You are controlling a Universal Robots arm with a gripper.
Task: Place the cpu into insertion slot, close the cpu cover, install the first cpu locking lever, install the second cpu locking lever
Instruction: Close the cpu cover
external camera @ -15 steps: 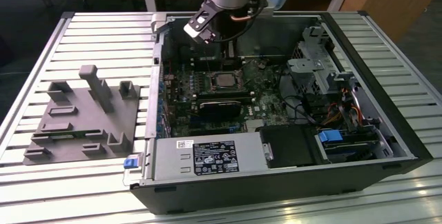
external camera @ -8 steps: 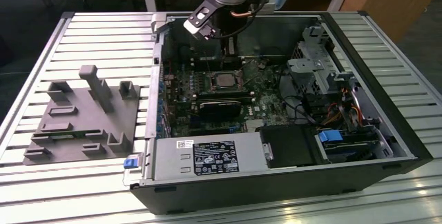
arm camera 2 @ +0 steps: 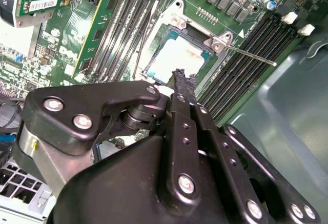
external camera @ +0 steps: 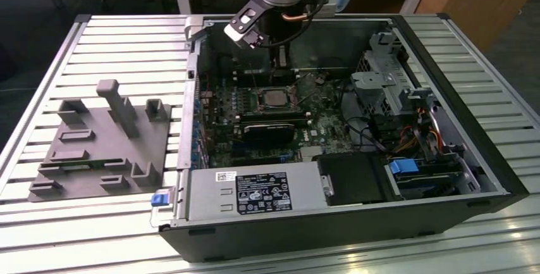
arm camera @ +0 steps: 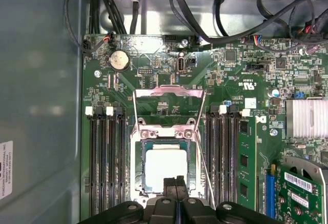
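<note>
Jaws sit at the far side of the case, pressed together with nothing between them, tips at one edge of the cpu (arm camera: 165,168). We see the slatted table (external camera: 126,40), the open computer case (external camera: 337,230) on it, its green board (arm camera: 154,62), the insertion slot (arm camera: 135,167) holding the cpu, and the cpu cover (arm camera: 169,91) raised beside it.

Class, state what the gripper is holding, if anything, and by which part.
Nothing appears held: the gripper is shut with nothing in it, its tips at the edge of the cpu, which lies in the insertion slot.
</note>
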